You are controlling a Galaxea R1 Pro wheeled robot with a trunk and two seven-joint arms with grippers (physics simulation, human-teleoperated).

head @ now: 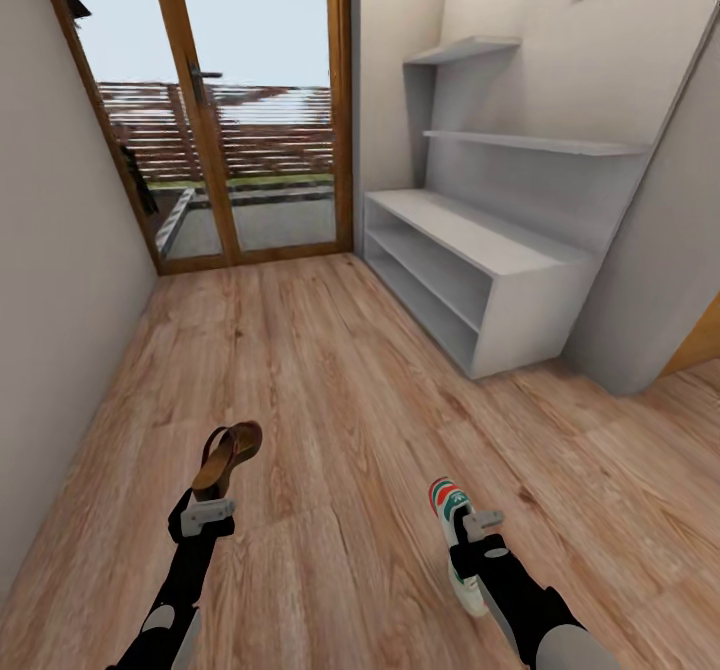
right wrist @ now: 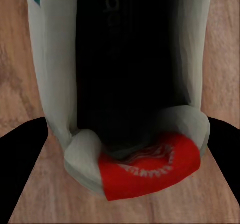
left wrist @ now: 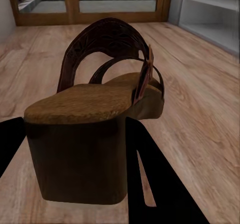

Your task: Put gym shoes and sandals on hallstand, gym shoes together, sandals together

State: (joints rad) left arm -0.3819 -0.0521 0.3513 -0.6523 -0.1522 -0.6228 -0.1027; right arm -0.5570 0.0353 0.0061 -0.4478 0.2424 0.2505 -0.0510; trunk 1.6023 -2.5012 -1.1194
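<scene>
1. Two shoes are riding in my grippers: left gripper (head: 207, 511) is clamping a sandal (head: 228, 455) by its heel, right gripper (head: 474, 530) is pinching a sneaker (head: 455, 535).
2. Both are hanging over the floor (head: 330, 390), well short of the rack (head: 470, 260) (a jolt while driving could be shaking either loose).

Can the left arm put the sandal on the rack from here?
Probably not yet. The left gripper holds the sandal, but the rack stands far ahead across bare floor. Nothing blocks the way.

bare corridor floor (head: 330, 380), hallstand (head: 480, 250) shelves open
</scene>
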